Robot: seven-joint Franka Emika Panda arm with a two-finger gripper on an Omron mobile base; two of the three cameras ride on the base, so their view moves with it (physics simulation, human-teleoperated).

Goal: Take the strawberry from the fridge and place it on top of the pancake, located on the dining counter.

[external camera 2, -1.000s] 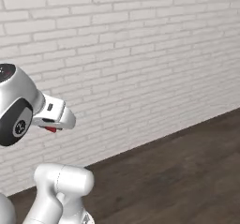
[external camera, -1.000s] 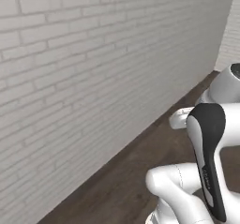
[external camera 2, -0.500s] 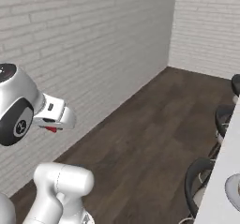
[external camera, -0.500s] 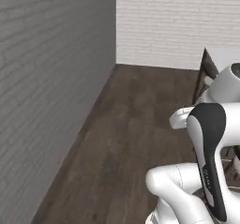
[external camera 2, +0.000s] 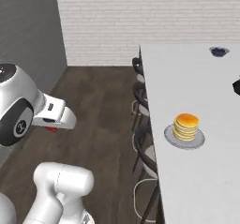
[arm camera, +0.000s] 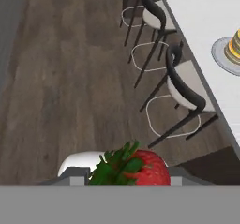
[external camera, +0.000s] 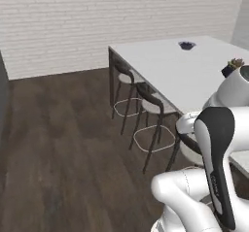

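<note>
Finger tips of the two-finger gripper (arm camera: 125,175) are seen low in the hand view as small grey stubs on either side of a bright red rounded strawberry (arm camera: 140,168) with a green leafy cap, and the fruit is clamped between them. In the right base view a sliver of red (external camera 2: 51,129) is glimpsed under the white hand of the arm, which is held out over the dark wood plank floor (external camera 2: 101,110).

A large plain white rectangular dining counter (external camera 2: 197,96) on a dark base is seen to the right of the arm. On it, a stack of golden-brown pancakes (external camera 2: 186,126) is set on a round grey plate (external camera 2: 169,137), near the counter's long edge on the stool side. The same stack is caught at the right edge of the hand view, well apart from the held fruit. A small dark blue bowl (external camera 2: 218,51) is placed far along the counter, and in the left base view a small dark pot with a reddish-green plant (external camera: 232,67) is seen just behind the arm's white shoulder.

Black-backed stools with pale seats (external camera: 146,105) are lined up along the counter's edge, tucked partly beneath it. A white brick wall (external camera: 97,22) is seen closing off the far end of the room, and a grey wall (external camera 2: 28,35) runs along the left in the right base view.
</note>
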